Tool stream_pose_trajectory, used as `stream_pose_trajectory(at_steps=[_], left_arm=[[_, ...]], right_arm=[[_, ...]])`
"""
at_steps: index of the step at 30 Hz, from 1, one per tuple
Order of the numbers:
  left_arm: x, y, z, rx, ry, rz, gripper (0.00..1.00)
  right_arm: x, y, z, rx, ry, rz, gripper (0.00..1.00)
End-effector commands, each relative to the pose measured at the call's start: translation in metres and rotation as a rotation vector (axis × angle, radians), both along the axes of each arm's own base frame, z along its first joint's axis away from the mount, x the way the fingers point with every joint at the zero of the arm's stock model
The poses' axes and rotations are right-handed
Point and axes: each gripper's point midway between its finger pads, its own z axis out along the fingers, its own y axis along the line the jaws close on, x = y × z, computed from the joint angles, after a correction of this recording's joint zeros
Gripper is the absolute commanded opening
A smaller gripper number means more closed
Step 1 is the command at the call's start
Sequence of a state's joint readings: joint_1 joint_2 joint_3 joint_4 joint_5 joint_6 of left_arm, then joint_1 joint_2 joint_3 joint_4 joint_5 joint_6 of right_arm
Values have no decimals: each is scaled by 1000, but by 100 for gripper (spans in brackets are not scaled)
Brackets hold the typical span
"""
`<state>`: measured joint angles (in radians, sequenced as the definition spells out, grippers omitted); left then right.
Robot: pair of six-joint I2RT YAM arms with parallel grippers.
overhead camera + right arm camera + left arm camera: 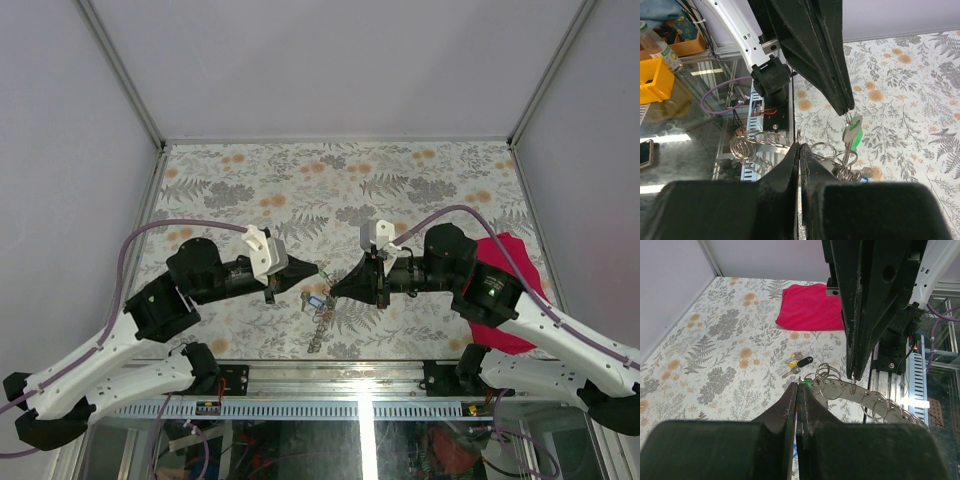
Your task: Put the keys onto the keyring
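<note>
Two arms meet nose to nose above the floral tablecloth [250, 180], close to its front edge. The left gripper [312, 268] is pinched fully closed on the green-headed key [852, 134], which dangles from the very ends of its fingers. The right gripper [336, 289], clamped just as tight, nips a thin wire loop of the keyring [826, 380]. The key hangs just above the ring's coils; whether the two touch cannot be told.

The ring's link chain [882, 407] trails off toward the table's near edge. A yellow-headed key [791, 360] and a black-headed key [805, 360] lie together on the cloth just beyond the ring, apparently unthreaded. The crimson cloth [807, 307] sits well apart.

The likeliest trouble is a dropped key: only a sliver of it sits between the left fingertips, so pressing it sideways against the ring could make it pivot or pop free. The ring's wire is thin and smooth and could slide out of the right gripper's hold under the same push; the trailing chain would then drag it flat. The two sets of fingertips work very close together, so a small misalignment could knock one into the other. The chain might also snag the loose keys and sweep them off the front edge. Each wrist view is partly blocked by the other arm, which makes the ring's split hard to find.
</note>
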<state>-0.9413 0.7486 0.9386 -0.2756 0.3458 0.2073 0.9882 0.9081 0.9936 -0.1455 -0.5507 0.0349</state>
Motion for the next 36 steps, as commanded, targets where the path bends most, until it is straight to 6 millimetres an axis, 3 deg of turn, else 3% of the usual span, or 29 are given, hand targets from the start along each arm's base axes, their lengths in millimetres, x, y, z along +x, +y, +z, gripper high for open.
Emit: stream_pose_trajectory(at_steps=[1,8,12,18,36], left_arm=[[-8,7,25,-61,-30,-16,0],[-9,8,22,-52,-23,-13,0],[-6,11,18,-39,-19,11,0],[-3,13,20,-38,-24,33,0],[-8,6,26,-38,-31,-23,0]], right_arm=[[-2,4,41,105,-11,5,0],[0,10,49,184,94,41,0],[9,2,55,255,176,86,0],[2,1,52,239,192,155,0],[29,7,43,198,214,8,0]])
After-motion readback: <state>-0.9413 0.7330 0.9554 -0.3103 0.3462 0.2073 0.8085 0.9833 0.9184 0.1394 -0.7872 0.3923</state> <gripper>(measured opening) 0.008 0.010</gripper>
